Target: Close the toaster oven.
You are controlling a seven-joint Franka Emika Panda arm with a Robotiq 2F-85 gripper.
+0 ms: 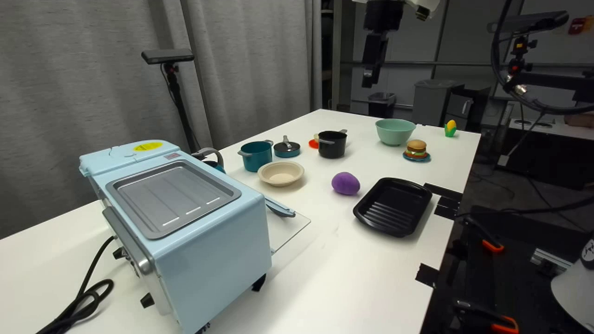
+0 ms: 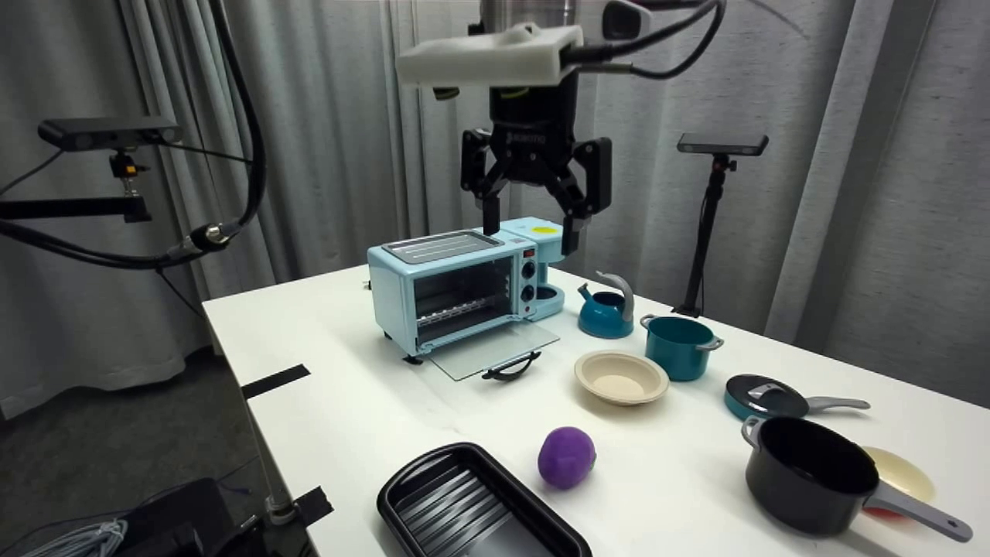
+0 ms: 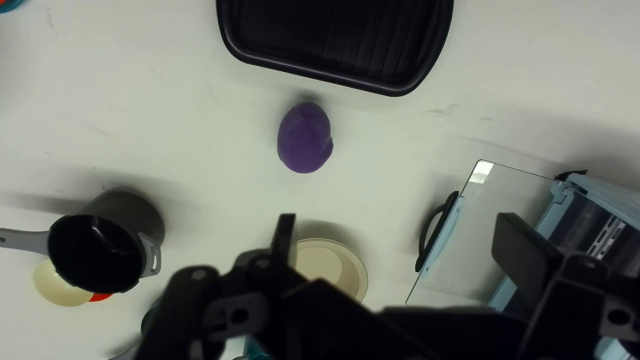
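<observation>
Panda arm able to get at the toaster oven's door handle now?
Likely yes. The gripper hangs open and the door is folded down, its black handle jutting outward with nothing lying on it. The beige bowl stands apart from it. Range can't be confirmed.

A purple egg-shaped object (image 2: 567, 458) lies between a black tray (image 1: 393, 206) and beige bowl (image 2: 621, 385)

Robotics lab, by the look of it. Bar-shaped camera (image 2: 723, 145) on black stand (image 2: 705, 232) beside the white table (image 1: 325, 287); second camera (image 2: 108, 133) on a horizontal bar (image 2: 62, 209), thick black cable (image 2: 256, 166) near it. Robotiq-lettered gripper (image 2: 530, 234) above the table. Strips of black tape (image 1: 427, 274) along the table edge. Grey curtains (image 2: 325, 116) behind. Black pot (image 2: 797, 495), toaster oven (image 1: 209, 264), toy-looking burger (image 1: 416, 149) and corn (image 1: 450, 128) laid out. Waste bin (image 1: 382, 104) beyond.
</observation>
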